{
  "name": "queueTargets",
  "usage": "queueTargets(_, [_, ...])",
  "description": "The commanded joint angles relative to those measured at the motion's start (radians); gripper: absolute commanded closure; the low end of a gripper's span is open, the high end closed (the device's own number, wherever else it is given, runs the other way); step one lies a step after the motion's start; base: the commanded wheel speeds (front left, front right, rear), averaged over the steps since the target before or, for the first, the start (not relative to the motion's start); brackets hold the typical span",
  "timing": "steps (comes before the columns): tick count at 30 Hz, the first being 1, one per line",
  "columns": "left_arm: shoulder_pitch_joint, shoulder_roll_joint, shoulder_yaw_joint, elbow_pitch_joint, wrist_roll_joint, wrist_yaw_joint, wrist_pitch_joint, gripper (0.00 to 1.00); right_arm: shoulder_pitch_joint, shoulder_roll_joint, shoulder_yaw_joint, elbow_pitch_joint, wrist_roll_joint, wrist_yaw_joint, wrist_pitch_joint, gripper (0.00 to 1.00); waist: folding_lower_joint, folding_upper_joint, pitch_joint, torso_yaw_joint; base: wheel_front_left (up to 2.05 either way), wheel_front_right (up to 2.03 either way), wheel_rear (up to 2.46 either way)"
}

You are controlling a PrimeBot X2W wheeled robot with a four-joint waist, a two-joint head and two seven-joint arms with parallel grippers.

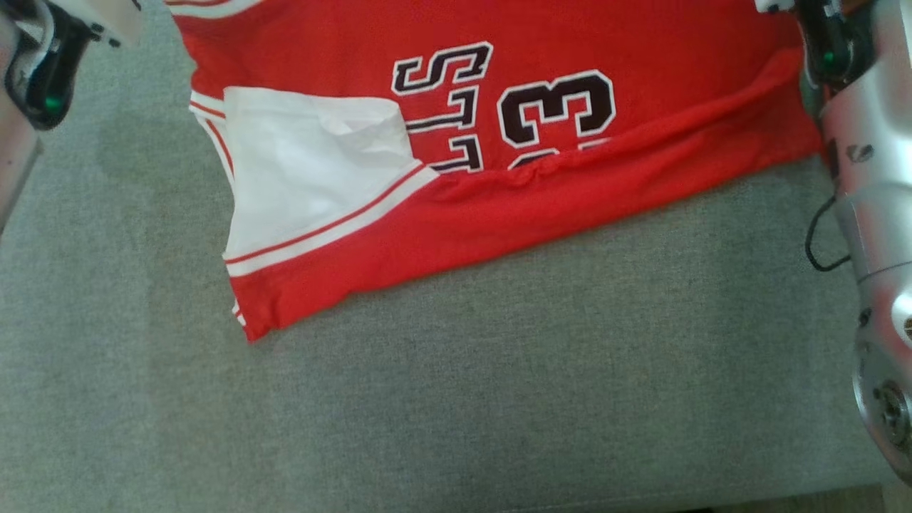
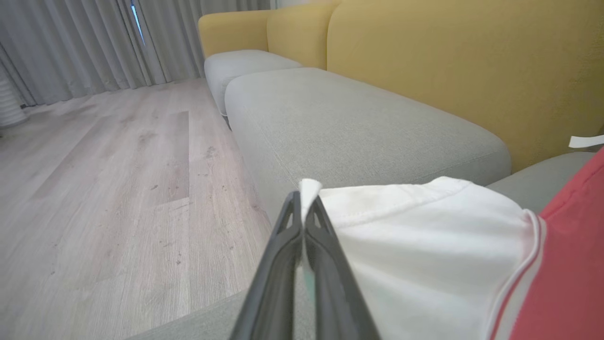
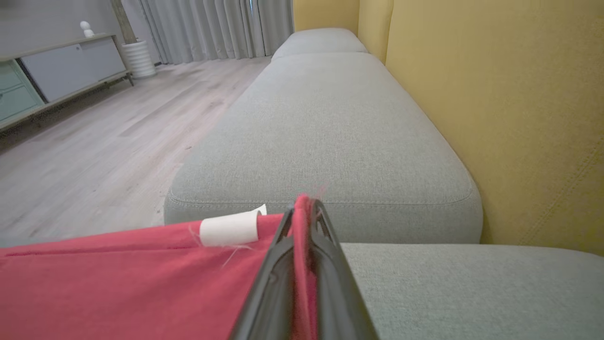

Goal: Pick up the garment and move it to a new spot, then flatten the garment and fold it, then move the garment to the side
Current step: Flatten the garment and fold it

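Gripping the jersey (image 1: pixel 499 206) at both ends: left pincer (image 2: pixel 302 198) clamped on white trim, right pincer (image 3: pixel 304 204) on red hem.

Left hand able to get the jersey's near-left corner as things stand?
Probably not yet. The left hand is shut on the white edge of the jersey, so it would have to let go first. Otherwise the way over the cushion to that corner looks free.

Grey sofa cushions (image 3: pixel 325 127) meet a yellow backrest (image 3: pixel 495 118); pale wood floor (image 2: pixel 118 189) runs to grey curtains (image 2: pixel 71 42).
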Motion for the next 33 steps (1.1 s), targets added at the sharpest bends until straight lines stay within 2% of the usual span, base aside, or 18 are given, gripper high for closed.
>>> queueTargets(1, [-0.058,0.034,0.040,0.003,0.008,0.002,-0.014,1.00,-0.030,0.019,0.002,-0.020,-0.007,-0.001,-0.022,1.00,-0.0002,0.0000,0.001,0.002,0.00,0.00,0.00])
queueTargets(6, [-0.044,0.023,0.016,0.007,0.002,0.002,-0.032,1.00,-0.034,0.010,0.005,0.034,-0.004,-0.001,-0.067,1.00,-0.0002,0.0000,-0.007,0.017,0.00,0.00,0.00])
queueTargets(14, [0.005,0.036,-0.032,-0.055,-0.006,0.002,-0.049,1.00,0.007,-0.026,0.060,0.082,0.054,-0.001,-0.065,1.00,-0.0002,0.0000,-0.048,0.044,0.00,0.00,0.00])
queueTargets(21, [0.098,0.084,-0.086,-0.184,-0.019,0.002,-0.044,1.00,0.096,-0.082,0.135,0.080,0.158,-0.001,-0.015,1.00,-0.0002,0.0000,-0.119,0.065,0.00,0.00,0.00])
queueTargets(33, [0.297,0.184,-0.116,-0.429,-0.034,0.002,0.093,1.00,0.275,-0.215,0.236,0.008,0.335,-0.001,0.141,1.00,-0.0002,0.0000,-0.211,0.076,0.00,0.00,0.00])
